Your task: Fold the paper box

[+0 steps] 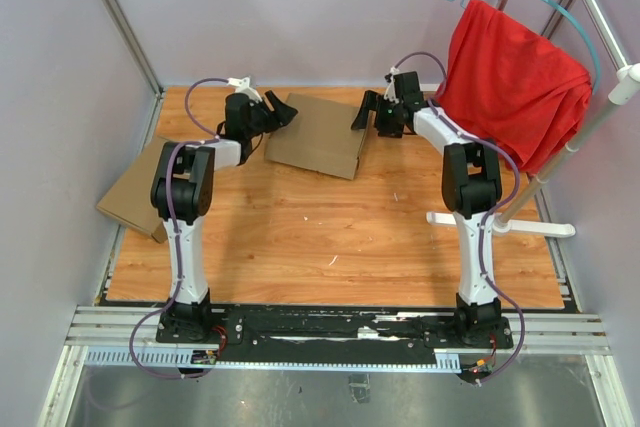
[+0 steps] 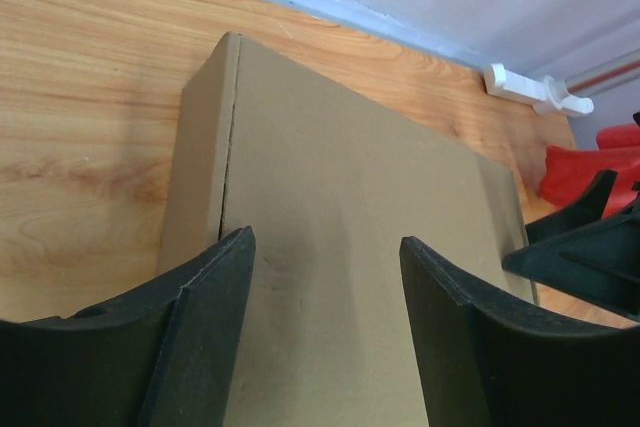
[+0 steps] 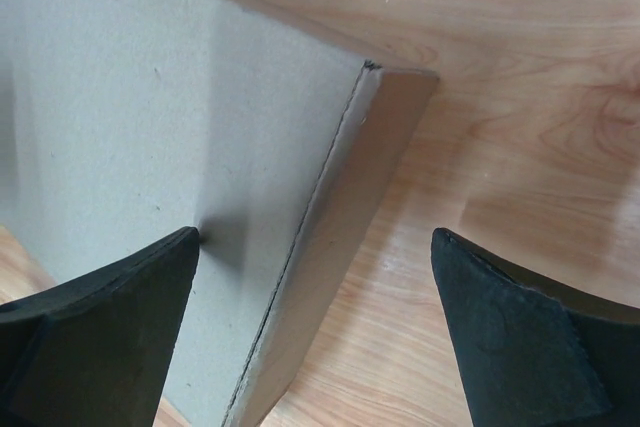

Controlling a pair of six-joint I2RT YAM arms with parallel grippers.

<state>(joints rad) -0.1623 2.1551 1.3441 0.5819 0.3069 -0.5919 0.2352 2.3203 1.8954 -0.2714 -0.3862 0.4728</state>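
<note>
The paper box [image 1: 318, 135] lies closed as a flat brown block at the back middle of the wooden table. My left gripper [image 1: 283, 113] hangs over its left end, open. In the left wrist view the fingers [image 2: 215, 297] stand apart above the box lid [image 2: 340, 177], with nothing between them but the lid's face. My right gripper [image 1: 363, 110] is at the box's right end, wide open. In the right wrist view that gripper [image 3: 316, 232] straddles the box's side wall [image 3: 345, 227], its left fingertip [image 3: 150, 297] against the lid.
A lighter tan cardboard box [image 1: 135, 192] sits at the table's left edge beside the left arm. A red cloth [image 1: 510, 77] hangs on a white rack at the right; the rack's foot [image 1: 500, 225] lies on the table. The purple back wall is close behind the box.
</note>
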